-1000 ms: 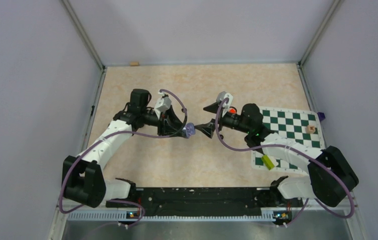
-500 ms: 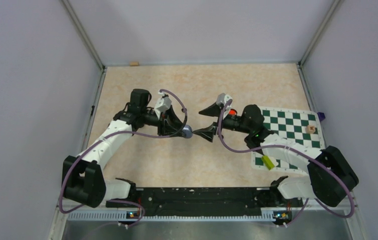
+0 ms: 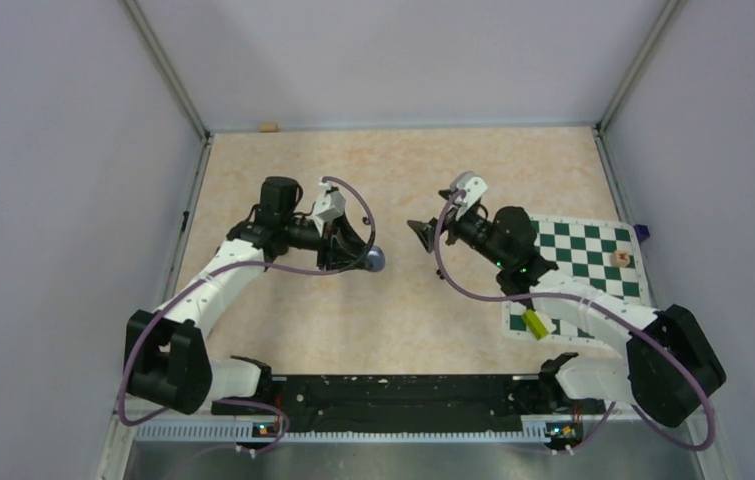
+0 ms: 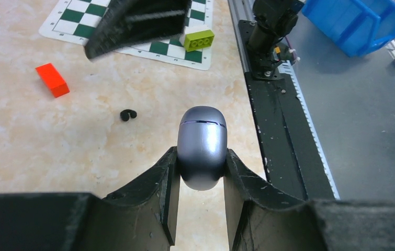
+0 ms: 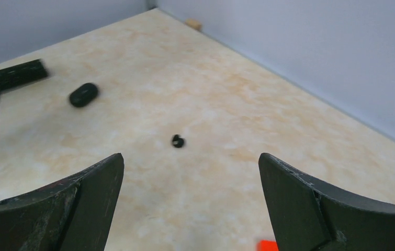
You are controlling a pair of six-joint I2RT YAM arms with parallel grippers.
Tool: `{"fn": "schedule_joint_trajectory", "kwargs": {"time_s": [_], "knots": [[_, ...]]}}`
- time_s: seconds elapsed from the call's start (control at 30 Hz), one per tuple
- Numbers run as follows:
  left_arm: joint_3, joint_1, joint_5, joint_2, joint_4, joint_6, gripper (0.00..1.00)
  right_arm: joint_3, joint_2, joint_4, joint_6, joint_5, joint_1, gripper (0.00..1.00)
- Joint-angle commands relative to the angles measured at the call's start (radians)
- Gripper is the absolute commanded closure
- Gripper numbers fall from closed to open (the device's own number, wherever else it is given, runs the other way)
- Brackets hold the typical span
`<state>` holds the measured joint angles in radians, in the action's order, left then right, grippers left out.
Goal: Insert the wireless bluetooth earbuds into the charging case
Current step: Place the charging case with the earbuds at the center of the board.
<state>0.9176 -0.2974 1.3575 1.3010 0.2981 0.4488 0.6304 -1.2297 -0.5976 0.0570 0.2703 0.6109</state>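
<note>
**Left gripper** point(image 4: 202, 157): fingers point(image 4: 158, 183) pinched onto the charging case point(image 4: 202, 144), one pad on each flank.

**Charging case:** grey-silver and oval, with the lid seam shut. The rounded end points away from the wrist, and the case is held clear of the table point(image 4: 38, 151). The top view gives only a small grey blob at the finger ends. The seam and the grip can be read in the left wrist view alone.

**Right gripper** point(image 5: 190, 157): fingers spread wide with nothing between them. In the top view it faces the left gripper across a gap.

**Black earbuds** point(image 4: 127, 114): two, lying apart on the table, one of them beyond the case, between the case and the red block point(image 4: 52, 80). The right wrist view shows the other bud on bare table ahead of the spread fingers. Both show as small black marks in the top view.

**Red block:** on the table, near the mat's edge. The right wrist view catches only a red corner at its bottom edge.

**Chequered mat** point(image 3: 583, 260): green and white, on the right side of the table, partly under the right arm. A green block point(image 3: 535, 323) sits at its near corner.

**Dark oval object** point(image 5: 83, 94): on the table, well apart from the buds. It appears in the right wrist view only, and I cannot tell what it is.

**Blue bin** point(image 4: 357, 21): off the table, seen in the left wrist view only.

**Wooden block** point(image 3: 269, 127): at the foot of the far wall.
</note>
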Motion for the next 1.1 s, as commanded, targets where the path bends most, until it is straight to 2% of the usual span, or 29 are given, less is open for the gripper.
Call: {"fn": "schedule_joint_trajectory", "kwargs": {"time_s": [0.0, 0.13, 0.3, 0.5, 0.6, 0.67, 0.77, 0.93, 1.07], "knots": [[-0.006, -0.005, -0.078, 0.014, -0.102, -0.072, 1.0, 0.038, 0.052, -0.028, 0.06, -0.307, -0.046, 0.01], [0.008, -0.006, -0.142, 0.039, -0.127, -0.114, 1.0, 0.025, 0.067, -0.051, 0.062, -0.418, -0.066, 0.01], [0.083, -0.008, -0.253, 0.11, -0.106, -0.172, 1.0, 0.022, 0.074, -0.047, 0.059, -0.43, -0.083, 0.01], [0.278, -0.019, -0.377, 0.266, 0.099, -0.078, 1.0, 0.02, 0.074, -0.049, 0.055, -0.45, -0.094, 0.01], [0.417, -0.022, -0.377, 0.382, 0.198, -0.078, 1.0, 0.019, 0.078, -0.05, 0.056, -0.458, -0.109, 0.01], [0.495, -0.024, -0.365, 0.454, 0.208, -0.143, 1.0, 0.018, 0.082, -0.051, 0.058, -0.463, -0.12, 0.01], [0.568, -0.03, -0.409, 0.541, 0.125, -0.302, 1.0, 0.017, 0.09, -0.051, 0.057, -0.465, -0.136, 0.01], [0.597, -0.032, -0.465, 0.653, -0.073, -0.612, 1.0, 0.015, 0.096, -0.049, 0.051, -0.46, -0.163, 0.01], [0.629, -0.037, -0.5, 0.736, -0.137, -0.763, 1.0, 0.014, 0.092, -0.048, 0.044, -0.452, -0.17, 0.01]]}}
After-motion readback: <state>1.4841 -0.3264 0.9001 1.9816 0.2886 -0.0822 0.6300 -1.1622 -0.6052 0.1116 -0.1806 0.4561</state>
